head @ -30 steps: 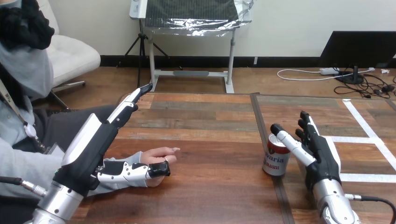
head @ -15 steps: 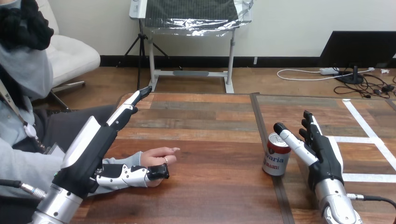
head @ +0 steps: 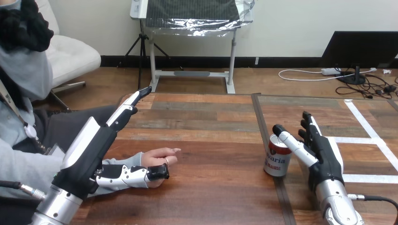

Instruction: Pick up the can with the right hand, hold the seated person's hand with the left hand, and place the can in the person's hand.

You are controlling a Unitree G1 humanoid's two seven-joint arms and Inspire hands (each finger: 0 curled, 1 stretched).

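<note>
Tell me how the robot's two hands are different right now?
The left hand is over the person's hand, its thumb lying across it; the right hand stands beside the can, thumb by its top. The left hand tilts forward; the right hand points forward, about level. Both have straight fingers.

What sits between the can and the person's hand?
Nothing: in the head view, only bare wooden table lies between the can and the person's hand.
</note>
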